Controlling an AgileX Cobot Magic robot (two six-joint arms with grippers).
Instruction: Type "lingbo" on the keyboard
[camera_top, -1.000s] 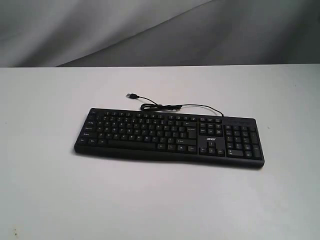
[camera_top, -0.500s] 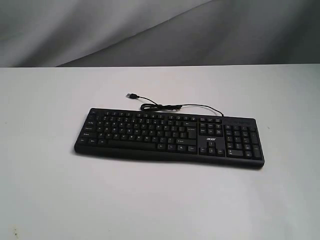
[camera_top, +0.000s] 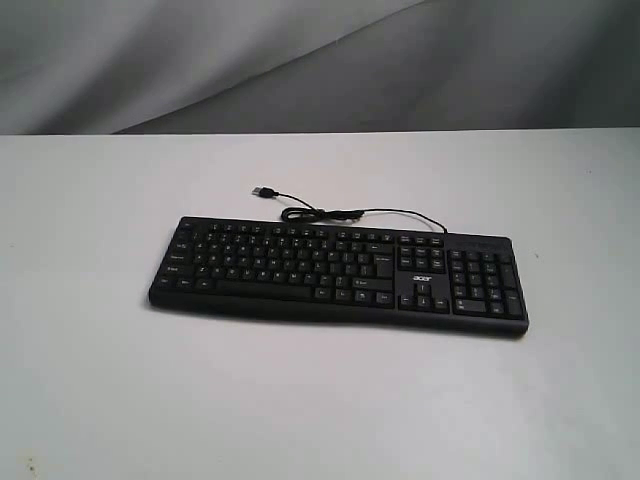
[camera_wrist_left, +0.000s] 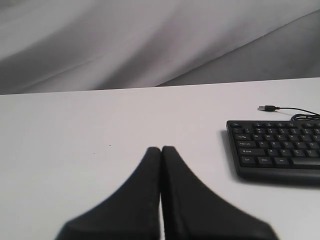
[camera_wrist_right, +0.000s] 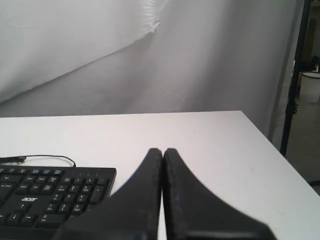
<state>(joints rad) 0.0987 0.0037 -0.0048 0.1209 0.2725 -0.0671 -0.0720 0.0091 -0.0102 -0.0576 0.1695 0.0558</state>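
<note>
The black keyboard lies flat in the middle of the white table, number pad at its right end. Its thin USB cable curls behind it, the plug lying loose. No arm shows in the exterior view. In the left wrist view my left gripper is shut and empty, well above bare table, with the keyboard's end off to one side. In the right wrist view my right gripper is shut too, holding nothing, beside the keyboard's number-pad end.
A grey cloth backdrop hangs behind the table's far edge. In the right wrist view the table's side edge falls away, with a dark stand pole beyond it.
</note>
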